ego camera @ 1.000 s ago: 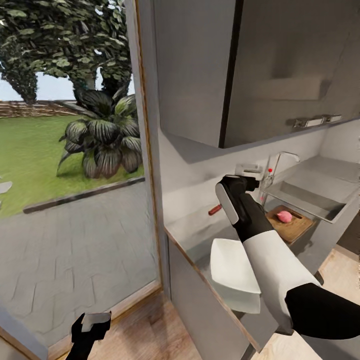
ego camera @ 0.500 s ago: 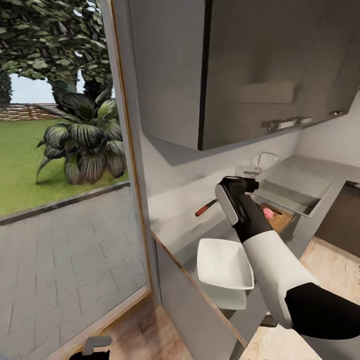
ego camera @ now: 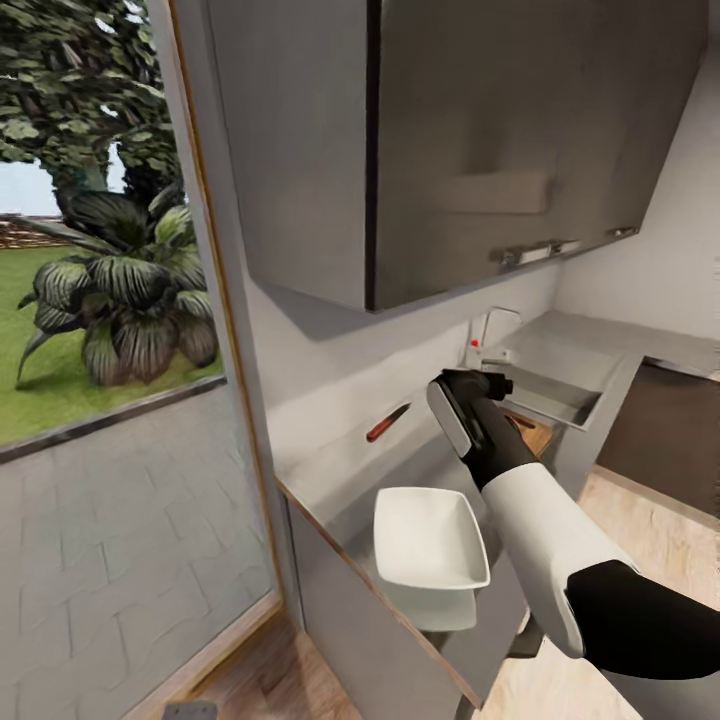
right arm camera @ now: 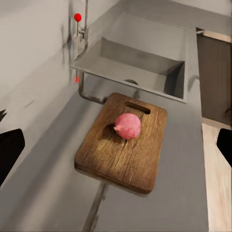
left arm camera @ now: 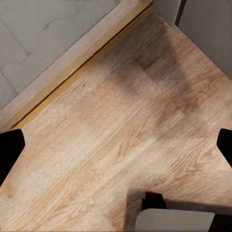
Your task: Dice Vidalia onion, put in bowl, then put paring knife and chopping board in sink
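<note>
- Closest to you, your left gripper (left arm camera: pixel 116 145) is hanging down by the wooden floor (left arm camera: pixel 111 111), nowhere near the worktop. Its fingertips sit way out at the two edges of the wrist view, so the claw looks spread wide and empty (parked out of the way, I'd guess).
- Next up is the bowl (ego camera: pixel 430 538), on the near end of the countertop (ego camera: pixel 330 470) close to the front edge. It's empty, so it reads as staged for the diced pieces.
- Your right gripper (right arm camera: pixel 116 140) is held up over the countertop just past the bowl, aimed at the board. Its fingertips show only as dark tips at the far sides of the wrist view with nothing between them, so it's released and carrying nothing.
- The paring knife (ego camera: pixel 387 423) lies flat on the countertop against the back wall, beyond the bowl and off to the window side of your right arm. It's untouched, so it's probably your next grab.
- The chopping board (right arm camera: pixel 123 143) sits past the bowl, right in front of the sink, handle slot pointing at the basin.
- The Vidalia onion (right arm camera: pixel 127 125) is whole and resting near the middle of the board, so the fetching step looks done and no cutting has started.
- Farthest from the bowl is the sink (right arm camera: pixel 140 58), with the red-knobbed tap (right arm camera: pixel 78 29) at its wall-side corner.
</note>
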`<state>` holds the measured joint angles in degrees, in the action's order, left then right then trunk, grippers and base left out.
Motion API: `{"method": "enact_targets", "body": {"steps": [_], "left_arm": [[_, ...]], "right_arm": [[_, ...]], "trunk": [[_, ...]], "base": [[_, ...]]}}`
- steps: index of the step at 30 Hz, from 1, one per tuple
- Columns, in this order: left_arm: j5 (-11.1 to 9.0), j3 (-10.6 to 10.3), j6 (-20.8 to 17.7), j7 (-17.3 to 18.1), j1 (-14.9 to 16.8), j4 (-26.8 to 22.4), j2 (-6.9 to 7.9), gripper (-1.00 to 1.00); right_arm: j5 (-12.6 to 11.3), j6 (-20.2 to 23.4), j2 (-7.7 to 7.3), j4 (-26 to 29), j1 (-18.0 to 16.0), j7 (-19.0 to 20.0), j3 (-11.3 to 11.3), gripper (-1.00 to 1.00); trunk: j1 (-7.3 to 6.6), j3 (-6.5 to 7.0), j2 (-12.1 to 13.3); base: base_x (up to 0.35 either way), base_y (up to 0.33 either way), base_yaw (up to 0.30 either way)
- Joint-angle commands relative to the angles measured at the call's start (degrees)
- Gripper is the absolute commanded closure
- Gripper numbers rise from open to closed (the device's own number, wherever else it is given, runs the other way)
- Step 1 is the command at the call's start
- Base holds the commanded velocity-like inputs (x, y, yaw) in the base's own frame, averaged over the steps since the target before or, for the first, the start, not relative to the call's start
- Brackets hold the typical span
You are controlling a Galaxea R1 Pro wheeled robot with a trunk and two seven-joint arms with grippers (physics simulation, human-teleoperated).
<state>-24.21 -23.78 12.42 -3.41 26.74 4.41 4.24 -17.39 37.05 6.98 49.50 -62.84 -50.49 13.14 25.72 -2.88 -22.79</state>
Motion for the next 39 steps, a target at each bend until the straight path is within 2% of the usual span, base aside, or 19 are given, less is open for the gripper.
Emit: {"method": "enact_targets", "body": {"steps": [1,9,13,21,23,25,27,28,29,39], "left_arm": [[-0.40,-0.48,-0.04,-0.01,0.07,0.16,-0.03,-1.00],[-0.40,-0.48,-0.72,0.03,0.06,0.16,-0.02,-1.00],[-0.40,-0.48,-0.73,0.06,0.06,0.16,-0.02,-1.00],[-0.40,-0.48,-1.21,0.07,0.05,0.16,-0.15,-1.00],[-0.38,-0.48,-1.79,0.11,0.04,0.16,-0.17,-1.00],[-0.34,-0.48,-2.40,0.14,0.02,0.16,-0.24,-1.00],[-0.32,-0.48,-2.71,0.15,0.02,0.16,-0.27,-1.00],[-0.31,-0.48,-3.09,0.15,0.01,0.16,-0.28,-1.00],[-0.31,-0.48,-3.41,0.11,0.00,0.16,-0.28,-1.00],[-0.31,-0.54,-5.15,0.09,-0.02,0.17,-0.70,-1.00]], "right_arm": [[-0.45,0.24,-0.02,-0.09,-0.09,-0.46,0.20,-1.00],[-0.52,0.15,0.02,-2.54,-0.09,-0.17,0.15,-1.00],[-0.40,0.13,-0.09,-2.89,-0.09,1.53,0.13,-1.00],[-0.51,-0.76,-0.12,-5.48,-0.09,2.29,0.13,-1.00],[-0.52,-1.26,-0.09,-6.28,-0.09,3.23,0.13,-1.00],[-0.51,-1.54,-0.06,-7.78,-0.09,5.82,0.13,-1.00],[-0.43,-1.64,-0.03,-9.86,-0.10,9.27,0.11,-1.00],[-0.38,-1.70,0.09,-13.06,-0.16,13.50,0.10,-1.00],[-0.38,-1.71,0.19,-13.89,-0.17,14.48,0.16,-1.00],[-0.42,-1.47,0.24,-14.69,-0.18,16.60,0.14,-1.00]], "trunk": [[0.07,-0.07,-0.13],[0.07,0.45,-0.13],[0.07,0.71,-0.13],[0.07,1.22,-0.13],[0.07,1.35,-0.13],[0.07,1.48,-0.13],[0.07,1.56,-0.13],[0.07,1.57,-0.13],[0.07,1.58,-0.13],[0.07,1.58,-0.13]], "base": [[0.267,0.216,-0.206],[0.277,0.233,-0.206],[0.279,0.236,-0.206],[0.213,0.244,-0.206],[0.052,0.306,-0.206],[0.024,0.292,-0.206],[0.010,0.199,-0.137],[0.002,0.042,-0.028],[0.001,0.022,-0.014],[0.000,0.003,-0.002]]}}
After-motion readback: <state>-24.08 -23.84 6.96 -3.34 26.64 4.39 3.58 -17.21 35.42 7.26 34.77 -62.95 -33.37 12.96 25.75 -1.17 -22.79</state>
